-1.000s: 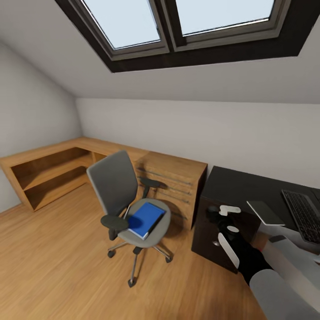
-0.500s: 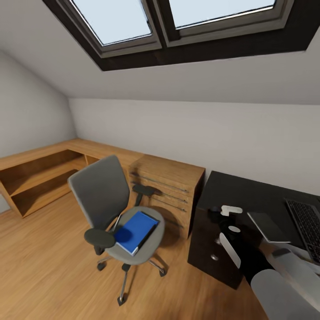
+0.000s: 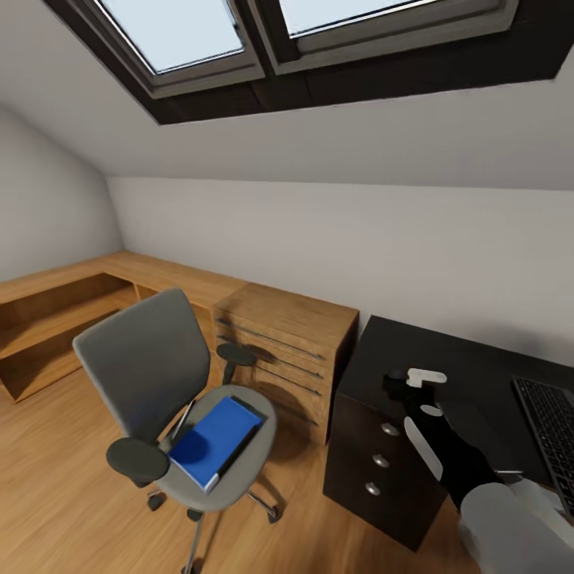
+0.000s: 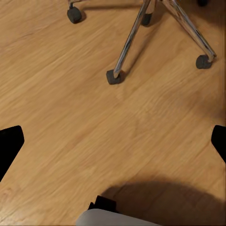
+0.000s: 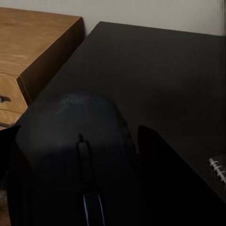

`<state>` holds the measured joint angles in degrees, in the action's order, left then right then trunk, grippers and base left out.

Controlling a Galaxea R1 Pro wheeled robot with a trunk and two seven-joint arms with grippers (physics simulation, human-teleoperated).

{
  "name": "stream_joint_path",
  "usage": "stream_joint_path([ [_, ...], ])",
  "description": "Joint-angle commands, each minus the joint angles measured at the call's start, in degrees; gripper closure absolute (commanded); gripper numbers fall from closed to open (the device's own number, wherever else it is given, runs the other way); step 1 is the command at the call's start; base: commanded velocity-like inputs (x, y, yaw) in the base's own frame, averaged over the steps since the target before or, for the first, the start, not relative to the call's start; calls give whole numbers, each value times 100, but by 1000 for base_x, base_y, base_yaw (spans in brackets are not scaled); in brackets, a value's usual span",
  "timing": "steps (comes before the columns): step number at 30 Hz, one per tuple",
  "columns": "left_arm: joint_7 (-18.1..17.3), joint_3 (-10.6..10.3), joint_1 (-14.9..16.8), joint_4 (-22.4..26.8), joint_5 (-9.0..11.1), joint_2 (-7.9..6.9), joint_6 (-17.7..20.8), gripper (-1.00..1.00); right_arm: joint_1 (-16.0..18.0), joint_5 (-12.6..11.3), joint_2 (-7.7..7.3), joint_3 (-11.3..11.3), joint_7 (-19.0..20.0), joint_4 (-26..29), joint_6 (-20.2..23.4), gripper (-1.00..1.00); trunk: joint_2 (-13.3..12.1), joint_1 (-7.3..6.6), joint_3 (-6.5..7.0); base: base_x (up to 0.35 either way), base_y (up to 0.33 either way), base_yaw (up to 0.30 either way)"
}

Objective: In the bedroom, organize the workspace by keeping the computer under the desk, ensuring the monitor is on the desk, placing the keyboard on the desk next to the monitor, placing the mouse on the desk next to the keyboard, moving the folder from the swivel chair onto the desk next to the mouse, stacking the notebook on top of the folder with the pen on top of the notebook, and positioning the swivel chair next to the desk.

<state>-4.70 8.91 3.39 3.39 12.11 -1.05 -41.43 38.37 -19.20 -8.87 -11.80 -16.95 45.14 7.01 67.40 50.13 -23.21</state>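
My right gripper [image 3: 404, 383] is shut on a black mouse [image 5: 80, 155], holding it low over the left end of the black desk [image 3: 446, 351]. The keyboard [image 3: 552, 426] lies on the desk at the far right edge of the head view. A spiral-bound notebook edge [image 5: 217, 168] shows on the desk in the right wrist view. The grey swivel chair [image 3: 147, 359] stands left of the desk with the blue folder [image 3: 215, 442] flat on its seat. My left gripper [image 4: 113, 141] is open, pointing down at the wood floor near the chair's chrome legs [image 4: 127, 47].
A wooden drawer chest [image 3: 283, 351] stands against the wall between chair and desk. Low wooden shelving [image 3: 48, 319] runs along the left wall. The desk has a drawer column [image 3: 379, 462] on its left side. A sloped ceiling with skylights [image 3: 239, 32] hangs overhead.
The whole head view has shifted, so the camera moved; chair and shelving slid left and down in frame. My right gripper with the mouse now sits over the desk top instead of beside it.
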Motion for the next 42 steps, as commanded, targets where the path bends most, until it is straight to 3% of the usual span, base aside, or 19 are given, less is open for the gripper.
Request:
stream_joint_path([
  [1,-49,23,4,-5,37,0,-14,-100,4,-57,-11,-22,-54,9,17,100,4,3,-7,265,-191,0],
  [23,-51,23,4,-5,37,3,-27,-100,4,-51,-1,11,-2,-26,353,100,4,3,-7,131,-18,0],
  [42,-54,23,4,-5,37,0,-30,-100,4,-57,24,-7,16,-561,363,100,4,3,-7,101,1,0],
])
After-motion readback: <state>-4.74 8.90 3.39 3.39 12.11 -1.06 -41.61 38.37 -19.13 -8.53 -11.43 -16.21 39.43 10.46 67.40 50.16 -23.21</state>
